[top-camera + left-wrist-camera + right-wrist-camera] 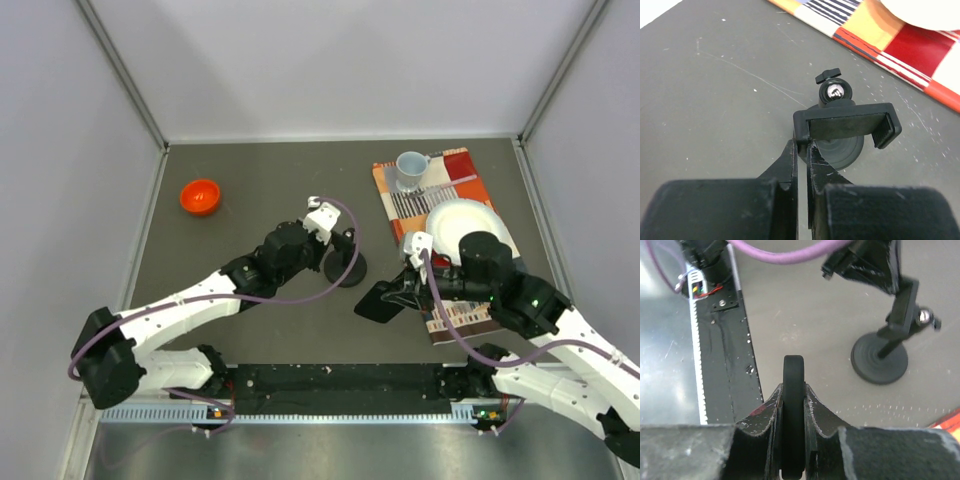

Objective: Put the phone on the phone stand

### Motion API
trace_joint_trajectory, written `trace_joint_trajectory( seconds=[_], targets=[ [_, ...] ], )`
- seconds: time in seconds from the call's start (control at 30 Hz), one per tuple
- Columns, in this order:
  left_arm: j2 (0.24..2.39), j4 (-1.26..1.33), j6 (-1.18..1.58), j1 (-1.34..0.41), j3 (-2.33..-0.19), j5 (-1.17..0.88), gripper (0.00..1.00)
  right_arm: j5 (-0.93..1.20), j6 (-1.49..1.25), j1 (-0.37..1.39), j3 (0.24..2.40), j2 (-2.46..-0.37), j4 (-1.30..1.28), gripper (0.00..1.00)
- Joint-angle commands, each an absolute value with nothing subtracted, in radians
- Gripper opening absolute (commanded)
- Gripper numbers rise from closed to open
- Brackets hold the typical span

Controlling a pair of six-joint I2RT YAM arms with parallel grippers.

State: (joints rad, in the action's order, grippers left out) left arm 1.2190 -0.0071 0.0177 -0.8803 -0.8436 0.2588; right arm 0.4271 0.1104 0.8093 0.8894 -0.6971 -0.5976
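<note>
The phone stand point(347, 268) stands mid-table on its round disc base, its clamp cradle point(847, 121) on top. My left gripper point(343, 248) is shut on the left end of that cradle, fingertips point(790, 152) pinching the cradle's arm. In the right wrist view the phone stand point(881, 359) sits upper right, with the left gripper point(867, 267) on it. The phone point(383, 301) hangs just right of the stand, held edge-on in my right gripper point(405, 288). Its thin black edge point(793, 385) shows between the shut fingers.
A patterned cloth point(452, 172) lies at the back right with a pale blue mug point(410, 169) and a white plate point(470, 224) on it. An orange bowl point(200, 196) sits at the back left. A black rail point(340, 381) runs along the near edge.
</note>
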Motion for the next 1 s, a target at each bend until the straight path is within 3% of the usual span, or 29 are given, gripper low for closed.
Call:
trace_joint_trajectory(
  seconds=[0.0,0.17,0.37,0.97],
  targets=[
    [1.125,0.019,-0.070,-0.885,-0.830,0.094,0.00,0.681,0.403,0.816,0.983,-0.748,-0.517,0.00],
    [1.114,-0.130,-0.117,-0.871,-0.896,-0.070,0.00,0.851,0.653,0.815,1.075,-0.929,-0.573,0.00],
    [1.049,-0.068,-0.205,-0.798,-0.832,-0.214,0.00,1.006,0.811,0.816,1.233,-1.089,-0.587,0.00],
    [1.040,-0.063,-0.270,-0.752,-0.805,-0.353,0.00,1.014,0.963,0.819,1.359,-1.312,-0.626,0.00]
  ],
)
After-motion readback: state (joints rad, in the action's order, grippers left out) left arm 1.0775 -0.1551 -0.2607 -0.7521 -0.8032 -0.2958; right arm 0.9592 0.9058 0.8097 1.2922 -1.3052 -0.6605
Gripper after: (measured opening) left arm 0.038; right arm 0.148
